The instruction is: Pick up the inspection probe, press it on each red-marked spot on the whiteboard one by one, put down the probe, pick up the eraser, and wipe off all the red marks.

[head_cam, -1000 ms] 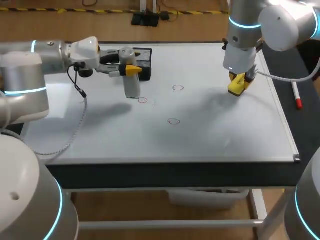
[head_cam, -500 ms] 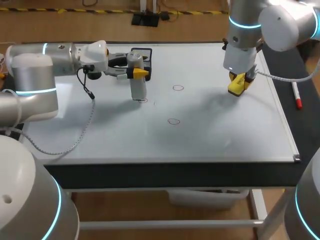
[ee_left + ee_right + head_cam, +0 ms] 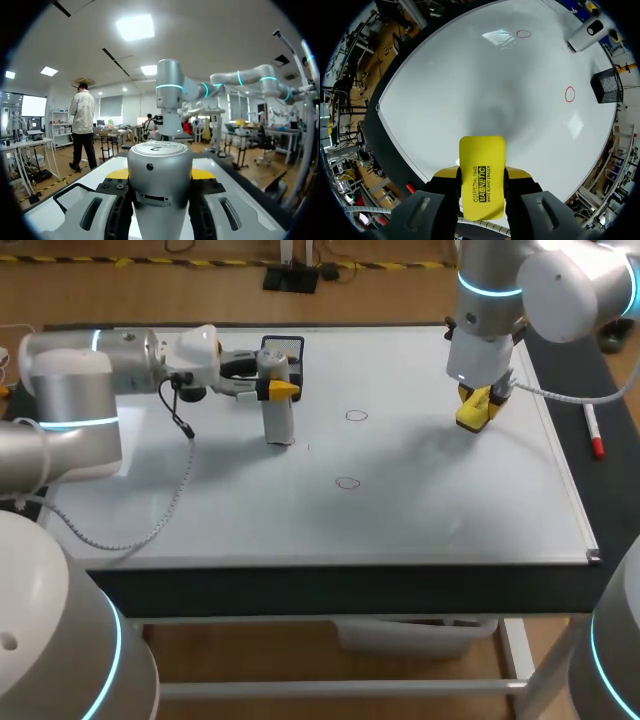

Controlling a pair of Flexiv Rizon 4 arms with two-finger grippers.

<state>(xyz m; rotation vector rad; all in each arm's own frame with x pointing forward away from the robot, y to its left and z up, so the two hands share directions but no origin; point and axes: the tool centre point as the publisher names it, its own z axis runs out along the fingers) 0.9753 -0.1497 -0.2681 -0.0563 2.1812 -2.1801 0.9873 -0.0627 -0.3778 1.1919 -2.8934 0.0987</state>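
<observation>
The grey cylindrical inspection probe [image 3: 278, 422] stands upright on the whiteboard [image 3: 430, 510], with my left gripper [image 3: 271, 388] shut on its upper part. Its lower end rests on the leftmost red mark, which it mostly hides. In the left wrist view the probe [image 3: 160, 195] fills the gap between the fingers. Two more red circles [image 3: 356, 416] [image 3: 347, 482] lie to its right. At the board's far right, my right gripper [image 3: 479, 400] hangs just above the surface, shut on the yellow eraser [image 3: 481, 175]. To its left are both open circles [image 3: 523, 34] [image 3: 569, 93] and the probe [image 3: 587, 31].
A black mesh basket [image 3: 288, 346] stands at the board's back edge, right behind the probe. A red-tipped marker [image 3: 594, 432] lies on the dark strip beyond the board's right edge. The board's metal rim [image 3: 350, 560] runs along the front.
My left arm has carried the probe to the right and set it on the leftmost red mark. The right arm and eraser have stayed put.
</observation>
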